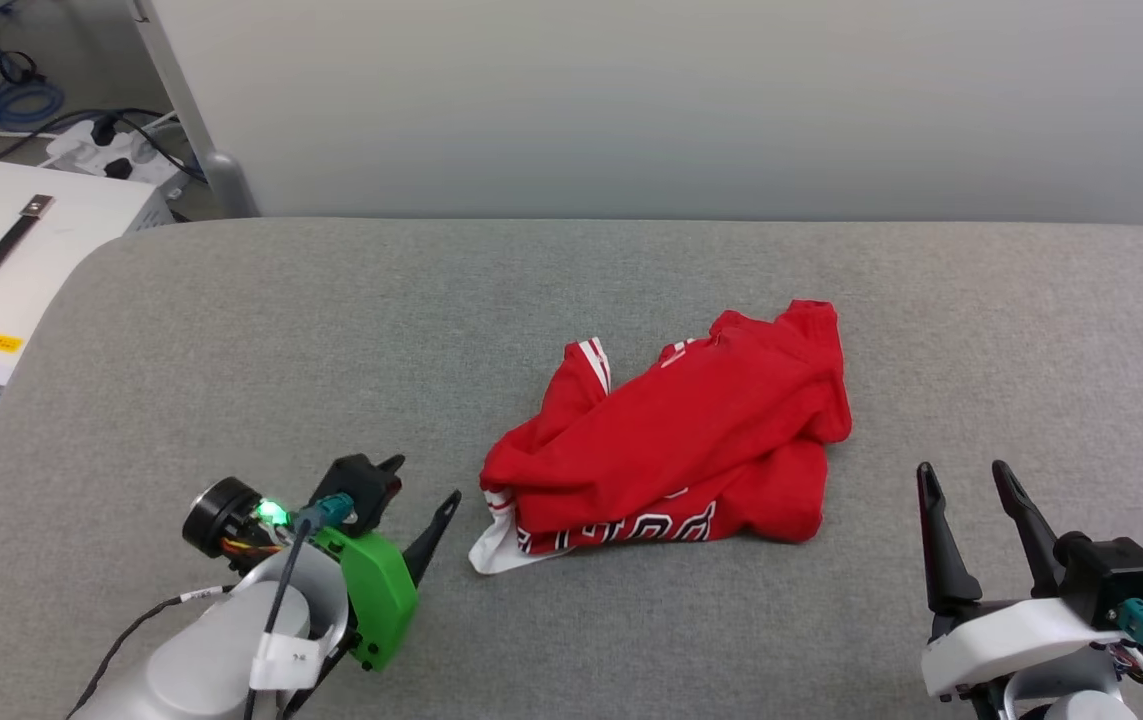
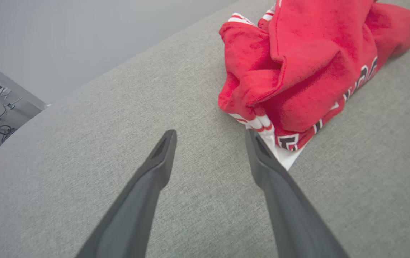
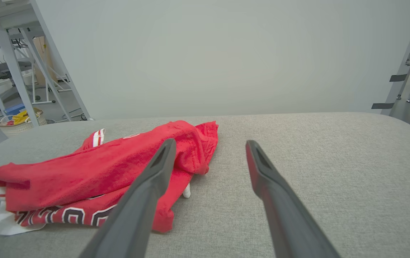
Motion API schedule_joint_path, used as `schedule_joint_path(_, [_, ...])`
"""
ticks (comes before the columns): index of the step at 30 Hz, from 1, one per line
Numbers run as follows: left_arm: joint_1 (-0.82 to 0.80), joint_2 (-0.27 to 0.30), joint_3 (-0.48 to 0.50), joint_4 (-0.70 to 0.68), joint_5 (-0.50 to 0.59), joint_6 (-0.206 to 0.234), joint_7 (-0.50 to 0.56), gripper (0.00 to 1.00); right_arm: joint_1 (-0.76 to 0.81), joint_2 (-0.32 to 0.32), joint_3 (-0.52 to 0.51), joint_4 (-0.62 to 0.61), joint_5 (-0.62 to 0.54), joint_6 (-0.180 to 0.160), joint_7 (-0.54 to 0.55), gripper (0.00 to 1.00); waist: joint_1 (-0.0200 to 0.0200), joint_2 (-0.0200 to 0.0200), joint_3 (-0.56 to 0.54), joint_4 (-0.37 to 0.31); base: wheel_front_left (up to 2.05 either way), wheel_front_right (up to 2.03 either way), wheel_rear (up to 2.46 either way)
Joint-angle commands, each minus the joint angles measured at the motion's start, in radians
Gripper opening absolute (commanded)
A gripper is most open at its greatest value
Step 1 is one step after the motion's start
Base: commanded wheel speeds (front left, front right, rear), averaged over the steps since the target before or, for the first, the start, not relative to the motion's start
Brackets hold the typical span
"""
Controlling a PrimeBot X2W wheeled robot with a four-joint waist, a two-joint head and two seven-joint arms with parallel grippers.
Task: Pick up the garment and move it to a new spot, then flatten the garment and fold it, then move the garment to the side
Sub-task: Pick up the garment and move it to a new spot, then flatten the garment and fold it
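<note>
Trouble lies in how the shirt is heaped. It sits in a crumpled, doubled-over mound near the middle of the grey padded table. Its lettering shows along the near edge, and a white sleeve corner pokes out toward my left gripper. That gripper has its jaws spread wide with nothing between them, and in the left wrist view one finger sits just beside the white corner. My right gripper is also wide open and empty, off to the right of the cloth and not touching it.

If I pinch that white corner alone, I judge the shirt may lift as a twisted rope rather than open out, which makes flattening harder. If I bite deep into the mound, I could catch several layers at once and drag the folds along. The cloth looks soft and limp, so a shallow grip may slip. A low approach could also snag a finger in the table's fabric.
</note>
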Motion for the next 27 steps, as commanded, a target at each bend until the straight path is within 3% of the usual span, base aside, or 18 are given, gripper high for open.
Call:
schedule_joint_path(1, [0.028, 0.003, 0.037, -0.018, -0.031, 0.023, -0.014, 1.0, 0.018, -0.002, -0.006, -0.011, -0.005, -0.001, -0.002, 1.0, 0.0, 0.0, -0.043, 0.041, 0.0, 0.0, 0.0])
schedule_joint_path(7, [0.138, 0.011, 0.26, -0.184, -0.111, 0.118, -0.029, 1.0, 0.056, -0.003, 0.007, -0.039, -0.013, -0.001, -0.002, 1.0, 0.0, 0.0, -0.073, 0.07, 0.0, 0.0, 0.0])
schedule_joint_path(10, [0.236, -0.003, 0.37, -0.29, -0.084, 0.164, -0.029, 1.0, 0.074, -0.012, 0.024, -0.045, -0.009, -0.001, -0.002, 1.0, 0.0, 0.0, -0.08, 0.079, 0.0, 0.0, 0.0])
schedule_joint_path(15, [0.42, -0.08, 0.536, -0.443, 0.007, 0.214, -0.029, 1.0, 0.103, -0.025, 0.035, -0.05, 0.003, -0.001, -0.002, 1.0, 0.0, 0.0, -0.087, 0.095, 0.0, 0.0, 0.0])
schedule_joint_path(18, [0.504, -0.132, 0.613, -0.487, 0.055, 0.216, -0.029, 1.0, 0.111, -0.032, 0.04, -0.054, 0.008, -0.001, -0.002, 1.0, 0.0, 0.0, -0.083, 0.105, 0.0, 0.0, 0.0])
schedule_joint_path(23, [0.555, -0.192, 0.681, -0.508, 0.141, 0.166, -0.029, 1.0, 0.098, -0.056, 0.053, -0.059, 0.011, -0.001, 0.016, 1.0, 0.0, 0.0, -0.056, 0.136, 0.0, 0.0, 0.0])
schedule_joint_path(27, [0.541, -0.218, 0.7, -0.492, 0.194, 0.125, -0.029, 1.0, 0.038, -0.099, 0.07, -0.055, 0.018, -0.001, 0.141, 1.0, 0.0, 0.0, -0.024, 0.169, 0.0, 0.0, 0.0])
